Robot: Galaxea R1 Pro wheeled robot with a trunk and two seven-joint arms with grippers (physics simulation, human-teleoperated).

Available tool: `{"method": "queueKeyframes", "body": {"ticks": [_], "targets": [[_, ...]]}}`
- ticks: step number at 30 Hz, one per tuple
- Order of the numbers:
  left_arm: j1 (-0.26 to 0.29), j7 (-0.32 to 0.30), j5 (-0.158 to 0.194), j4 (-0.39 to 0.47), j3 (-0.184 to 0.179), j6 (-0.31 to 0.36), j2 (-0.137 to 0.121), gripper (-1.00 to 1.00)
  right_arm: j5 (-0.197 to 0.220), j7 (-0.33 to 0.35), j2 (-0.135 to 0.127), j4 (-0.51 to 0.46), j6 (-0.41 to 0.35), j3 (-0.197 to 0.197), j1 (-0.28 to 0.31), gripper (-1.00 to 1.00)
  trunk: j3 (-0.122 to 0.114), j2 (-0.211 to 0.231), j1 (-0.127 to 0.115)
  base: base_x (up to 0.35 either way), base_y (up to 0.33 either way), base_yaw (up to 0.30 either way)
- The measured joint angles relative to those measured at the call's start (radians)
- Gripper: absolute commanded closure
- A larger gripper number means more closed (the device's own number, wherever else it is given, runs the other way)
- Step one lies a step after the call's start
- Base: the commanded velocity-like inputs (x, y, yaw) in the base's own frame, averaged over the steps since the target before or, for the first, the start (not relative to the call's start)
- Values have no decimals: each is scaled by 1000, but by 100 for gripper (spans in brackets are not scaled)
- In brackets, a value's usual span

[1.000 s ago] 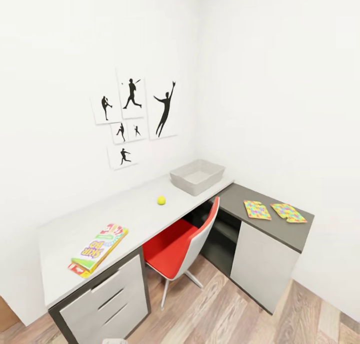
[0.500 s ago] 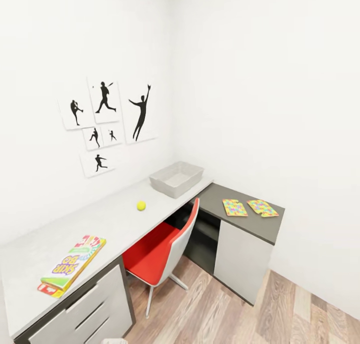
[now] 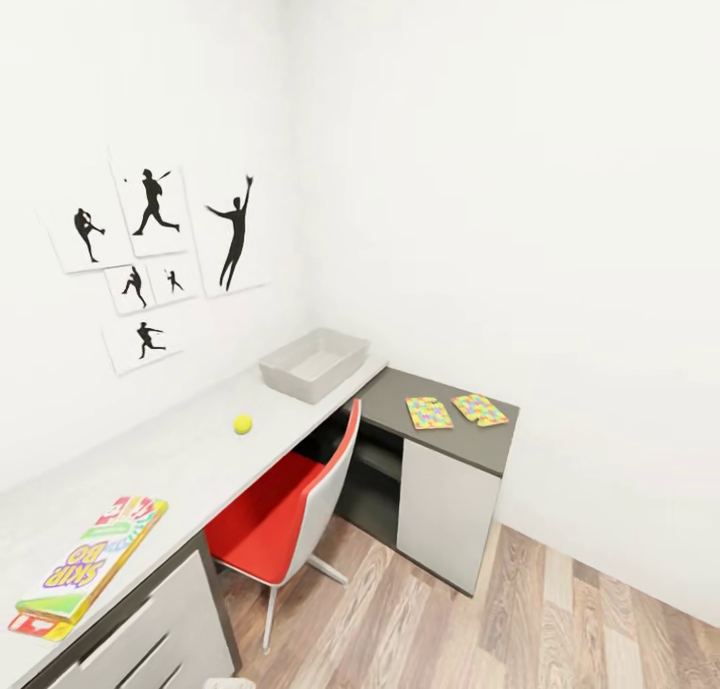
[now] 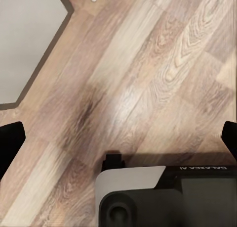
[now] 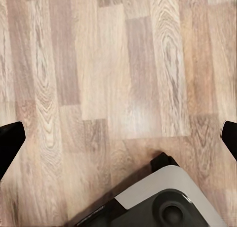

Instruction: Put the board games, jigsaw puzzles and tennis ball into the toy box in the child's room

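Wrist views: left end effector [image 4: 118, 135] & right end effector [image 5: 118, 138] both spread wide, empty, over wood floor [image 5: 118, 64]. Head view: toy box [image 3: 315, 363], tennis ball [image 3: 242, 424], board game [image 3: 88, 567] on pale worktop [image 3: 180, 459]; two jigsaw puzzles [image 3: 429, 412] on adjoining dark top.

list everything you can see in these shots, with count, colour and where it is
toy box: 1, pale grey, far end of the light desk top, empty
tennis ball: 1, yellow-green, on the light desk top, apart from the toy box
board game: 1, yellow-green-red, near end of the light desk top
jigsaw puzzles: 2, multicoloured, side by side on the lower dark grey top
table: 1, pale grey top with white drawers
chair: 1, red seat, pushed under the desk
pictures: 6, black silhouettes on white, on the wall
floor: wood planks
left end effector: black fingers wide apart, over the floor
right end effector: black fingers wide apart, over the floor
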State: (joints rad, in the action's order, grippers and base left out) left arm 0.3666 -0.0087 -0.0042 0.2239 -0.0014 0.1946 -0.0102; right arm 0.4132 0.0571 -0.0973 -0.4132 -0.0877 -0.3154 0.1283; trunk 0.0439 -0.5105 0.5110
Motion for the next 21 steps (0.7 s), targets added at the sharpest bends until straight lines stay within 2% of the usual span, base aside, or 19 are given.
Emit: {"method": "queueKeyframes", "body": {"ticks": [7,11,13,15,16,19,20,21], "targets": [[0,-1,0,0,0,0,0,-100,-1,2,-1,-1,-5,-31,1,-100,-26,49,-27,0,0,-271],[1,-2,1,5,3,5,1,-100,-1,5,-2,-11,-54,-49,4,-100,-39,76,-42,0,0,-271],[2,-4,3,13,5,16,2,-100,2,18,-2,-36,-124,-69,7,-100,-47,90,-50,0,0,-271],[5,-14,5,28,6,46,2,-100,9,35,-3,-70,-192,-91,8,-100,-54,104,-57,0,0,-271],[16,-31,6,51,7,91,2,-100,17,53,-3,-109,-255,-115,10,-100,-58,111,-61,0,0,-271],[47,-75,7,106,9,187,0,-100,31,76,-3,-182,-350,-155,12,-100,-60,111,-61,0,0,-271],[68,-115,8,152,10,255,-1,-100,42,87,-3,-233,-412,-181,13,-100,-61,111,-61,0,0,-271],[78,-139,7,177,10,290,-1,-100,47,91,-2,-262,-444,-194,14,-100,-61,111,-61,0,0,-271]]}}
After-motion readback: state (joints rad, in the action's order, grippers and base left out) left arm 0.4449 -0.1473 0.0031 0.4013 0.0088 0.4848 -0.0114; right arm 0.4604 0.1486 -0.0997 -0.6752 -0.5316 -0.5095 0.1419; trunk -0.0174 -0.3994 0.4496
